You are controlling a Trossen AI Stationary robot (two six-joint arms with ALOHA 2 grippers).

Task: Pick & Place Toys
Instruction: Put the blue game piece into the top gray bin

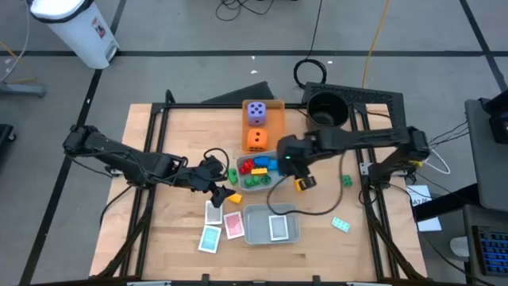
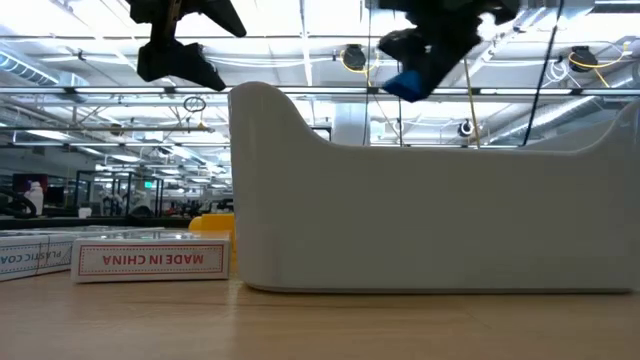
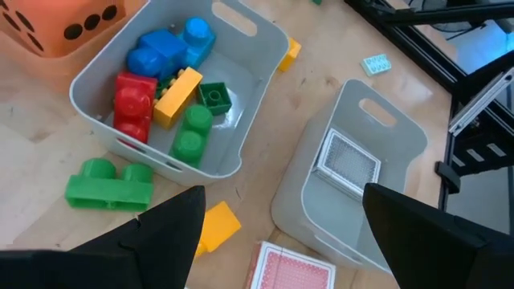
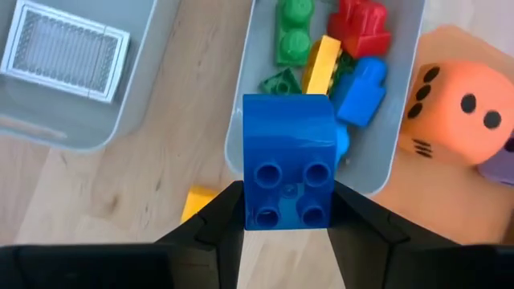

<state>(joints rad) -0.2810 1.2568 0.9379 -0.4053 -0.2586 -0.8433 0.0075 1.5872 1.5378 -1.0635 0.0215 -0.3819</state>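
Right wrist view shows my right gripper (image 4: pixel 286 210) pinching a blue brick (image 4: pixel 287 160) by its two side faces, studs toward the camera, held in the air above the near wall of the grey brick tray (image 4: pixel 391 120). That tray sits near the middle of the table (image 1: pixel 159 230), just in front of the flat orange tray (image 1: pixel 274 106) carrying the orange die (image 4: pixel 455 112) and the purple die (image 1: pixel 255 112); it already contains red, yellow, green and blue bricks. The step in hand, as I judge it, is the drop. I should advance the brick until it is fully inside the tray walls, lower it close to the pile, then release, so it cannot bounce over the rim. My left gripper (image 3: pixel 281 241) hovers with fingers spread and nothing between them near the middle of the table, over a loose yellow brick (image 3: pixel 215 226), beside the card tray (image 3: pixel 317 209) holding a white card (image 3: pixel 348 163). A green brick (image 3: pixel 108 181) lies just outside the brick tray. I should keep the two arms well apart.
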